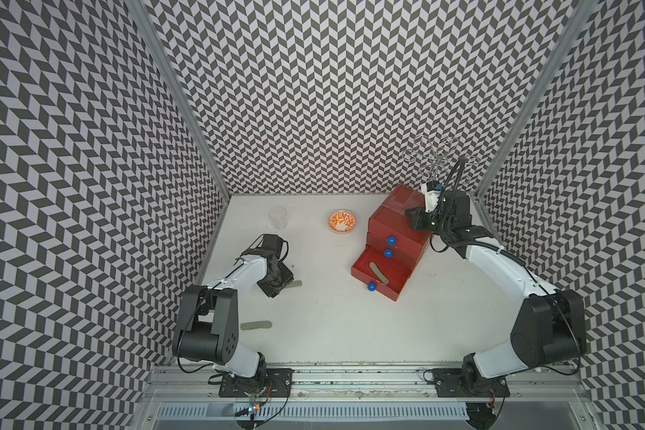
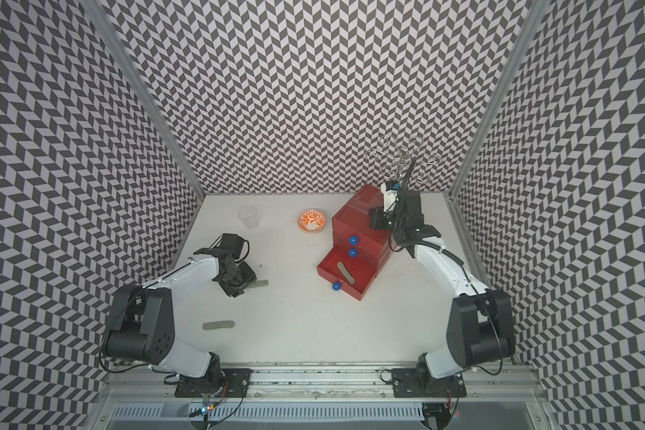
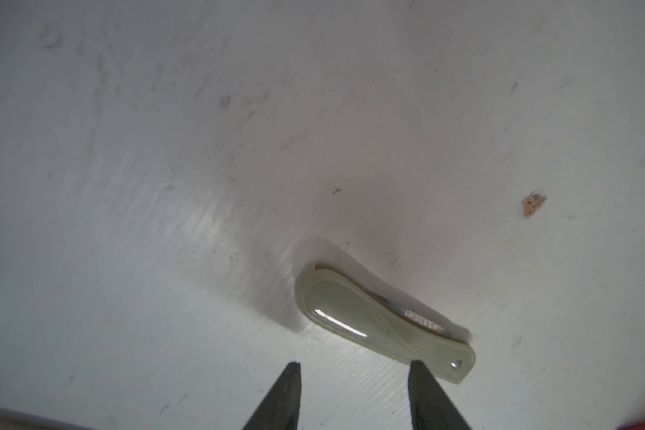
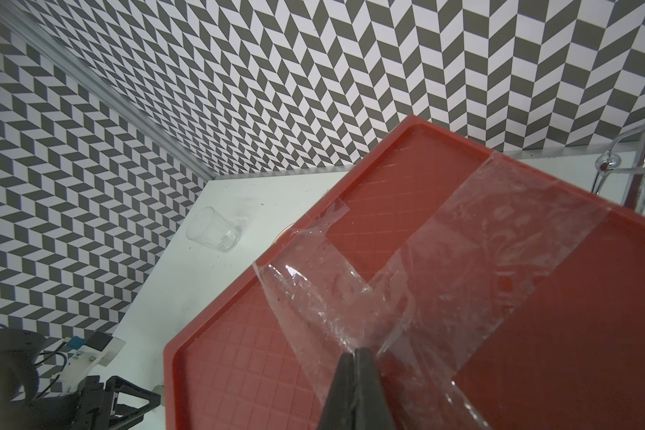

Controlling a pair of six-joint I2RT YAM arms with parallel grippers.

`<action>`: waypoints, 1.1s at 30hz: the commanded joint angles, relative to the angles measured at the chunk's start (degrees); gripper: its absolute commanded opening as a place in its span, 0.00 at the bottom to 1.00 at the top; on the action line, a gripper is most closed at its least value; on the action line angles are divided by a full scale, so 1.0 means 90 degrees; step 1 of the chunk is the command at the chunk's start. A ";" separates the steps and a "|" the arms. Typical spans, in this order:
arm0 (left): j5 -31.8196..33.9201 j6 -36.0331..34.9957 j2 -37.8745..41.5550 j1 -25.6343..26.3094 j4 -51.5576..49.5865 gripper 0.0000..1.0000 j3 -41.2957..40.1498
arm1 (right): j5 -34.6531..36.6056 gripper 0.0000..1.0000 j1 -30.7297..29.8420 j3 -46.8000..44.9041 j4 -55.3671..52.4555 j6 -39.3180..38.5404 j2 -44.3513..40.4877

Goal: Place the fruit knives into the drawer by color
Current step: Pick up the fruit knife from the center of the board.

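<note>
I saw the left gripper (image 3: pixel 353 363) low over the white table (image 3: pixel 164 204), its jaws standing partly apart with only bare table between them; it held nothing. A pale grey-green fruit knife (image 3: pixel 373 316) lay flat in the lower right of the left wrist frame, its blade folded into the handle; its holed end sat just at the outer edge of one finger (image 3: pixel 425 394), and I could not tell whether they touched. In both top views this knife showed only as a short tip poking out from under the gripper, left of centre.

A second knife (image 1: pixel 256 325) of the same colour lay alone on the table in the lower left of a top view, well apart from the first; a third knife (image 1: pixel 378 273) lay slantwise in the bottom drawer (image 1: pixel 401 288), which stood pulled out of the red chest (image 1: pixel 391 223) right of centre. The two upper drawers looked closed or nearly so; each carried a blue knob (image 1: pixel 391 240).

The right gripper (image 4: pixel 356 353) had its jaws pressed together, tips down on the chest's top where clear tape (image 4: pixel 462 260) crossed it; I saw nothing gripped. An orange-patterned bowl (image 1: pixel 342 222) sat just left of the chest; a clear glass (image 1: pixel 278 217) stood further left; a wire rack (image 1: pixel 440 152) rose behind the chest.
</note>
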State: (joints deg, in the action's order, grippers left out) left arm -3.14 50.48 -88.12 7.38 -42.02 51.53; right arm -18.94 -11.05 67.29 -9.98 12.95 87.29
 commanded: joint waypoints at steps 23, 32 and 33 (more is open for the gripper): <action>-0.0228 0.0090 -0.0840 -0.0157 0.0451 0.48 0.0432 | 0.0263 0.01 0.0008 -0.0566 -0.1892 -0.0062 0.0526; -0.0226 -0.0348 -0.1464 -0.0156 0.0431 0.47 0.0984 | 0.0314 0.01 0.0013 -0.0505 -0.1938 -0.0057 0.0582; -0.0211 -0.0397 -0.1530 -0.0154 0.0407 0.47 0.1061 | 0.0320 0.02 0.0009 -0.0505 -0.1933 -0.0053 0.0575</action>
State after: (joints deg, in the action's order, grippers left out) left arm -5.87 49.32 -99.42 6.33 -39.00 60.05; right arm -18.94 -11.05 67.18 -9.80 12.95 87.31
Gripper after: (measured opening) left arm 0.472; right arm 0.047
